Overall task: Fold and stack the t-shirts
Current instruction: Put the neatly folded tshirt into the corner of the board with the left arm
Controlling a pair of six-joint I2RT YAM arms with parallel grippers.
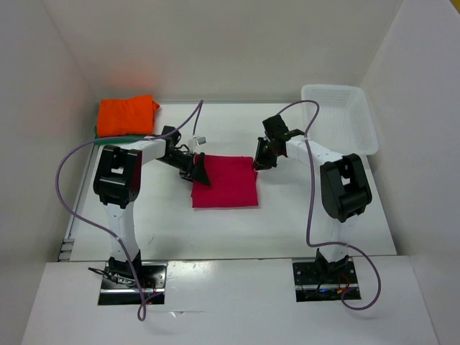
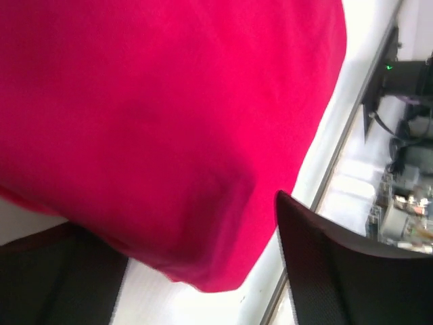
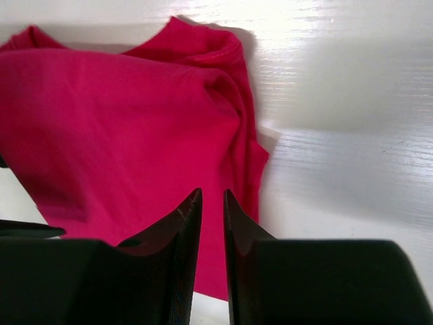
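Starting at the far left of the white table (image 1: 287,223), a folded orange cloth t-shirt (image 1: 127,115) sits on top of a green cloth t-shirt (image 1: 113,134), of which only a strip of edge shows beneath. Nearer the middle, the left fingers (image 2: 338,271) stand wide apart at the left edge of the folded magenta-red cloth t-shirt (image 1: 226,183), holding nothing. In the left wrist view the cloth fills the space beyond them. That shirt lies flat as a rough square mid-table, well apart from the orange-and-green pile. At its far right corner the right fingers (image 3: 169,257) hover with only a slim gap between them, and nothing appears pinched there. A white plastic mesh basket (image 1: 345,118) stands in the far right corner, apart from everything.

Folding looks done, and the move onto the pile seems to be what is left. The likely trouble is the lift: if either pair of fingers catches only the upper layer, the fold should fall open in the air. The right wrist view shows a bunched, looser hem at the right-hand corner, a poor place to grip. A dragging approach by the wide left fingers could rumple the edge, and a careless set-down could push the orange shirt off the green one.
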